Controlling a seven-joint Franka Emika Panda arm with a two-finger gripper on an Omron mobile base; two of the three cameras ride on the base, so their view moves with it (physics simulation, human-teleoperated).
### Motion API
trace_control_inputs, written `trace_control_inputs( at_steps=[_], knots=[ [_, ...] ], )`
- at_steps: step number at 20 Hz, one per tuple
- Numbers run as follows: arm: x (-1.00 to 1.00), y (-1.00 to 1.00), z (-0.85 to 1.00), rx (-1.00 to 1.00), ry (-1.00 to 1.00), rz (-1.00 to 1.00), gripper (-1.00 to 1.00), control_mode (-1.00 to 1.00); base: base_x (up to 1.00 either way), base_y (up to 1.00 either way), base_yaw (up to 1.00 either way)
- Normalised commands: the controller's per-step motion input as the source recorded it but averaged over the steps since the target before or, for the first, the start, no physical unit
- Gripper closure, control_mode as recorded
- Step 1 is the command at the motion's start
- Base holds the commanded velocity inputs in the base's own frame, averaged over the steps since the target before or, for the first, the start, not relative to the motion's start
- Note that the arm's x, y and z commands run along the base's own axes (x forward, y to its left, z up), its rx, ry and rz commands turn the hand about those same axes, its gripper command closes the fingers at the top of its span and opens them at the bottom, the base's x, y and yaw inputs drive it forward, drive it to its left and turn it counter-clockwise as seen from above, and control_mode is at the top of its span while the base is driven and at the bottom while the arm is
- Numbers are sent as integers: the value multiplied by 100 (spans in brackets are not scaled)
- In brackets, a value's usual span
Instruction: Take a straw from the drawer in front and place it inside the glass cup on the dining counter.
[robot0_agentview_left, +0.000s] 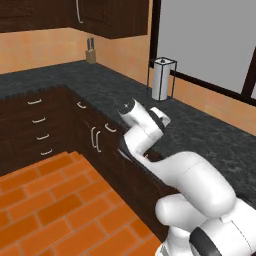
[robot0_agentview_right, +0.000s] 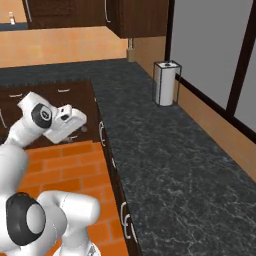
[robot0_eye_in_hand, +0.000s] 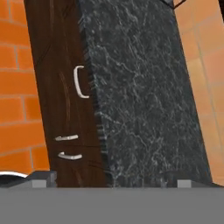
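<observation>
Status: early stage. No step of the task is complete as far as the views show.

Gripper: the gripper (robot0_eye_in_hand: 111, 178) stands fully open. Its two finger tips sit far apart at the bottom of the hand view, with nothing between them. It holds nothing.

Arm position: in the left base view the arm (robot0_agentview_left: 150, 135) reaches forward over the edge of the black counter (robot0_agentview_left: 200, 130). In the right base view the hand (robot0_agentview_right: 65, 122) hangs over the brick floor (robot0_agentview_right: 60, 165), just in front of the cabinet fronts.

Drawer: the hand view looks down along the dark cabinet face (robot0_eye_in_hand: 57, 87). One curved handle (robot0_eye_in_hand: 79, 82) sits just under the counter edge; two more handles (robot0_eye_in_hand: 68, 146) lie nearer the gripper. Which of these belongs to the target drawer cannot be told. All fronts in view appear flush and closed.

Straw: not yet exposed. Judged from the task, it lies inside the closed drawer.

Other items: a paper towel holder (robot0_agentview_left: 163, 79) and a knife block (robot0_agentview_left: 90, 51) stand on the black counter, well apart from the arm.

Remaining steps, as a judgement:
1. Align the open gripper on the drawer handle and close on it.
2. Pull the drawer out.
3. Grasp the straw.
4. Drive to the dining counter.
5. Drop the straw into the cup.
</observation>
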Motion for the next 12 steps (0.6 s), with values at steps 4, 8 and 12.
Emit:
trace_control_inputs(
  at_steps=[4, 8, 12],
  knots=[
    [46, 21, -100, -33, 1, 0, -100, -100, 0, 0, 0],
    [48, 14, -95, -32, 1, 0, -100, -100, 0, 0, 0],
    [60, 2, -82, -30, 0, -3, -100, -100, 0, 0, 0]
  ],
)
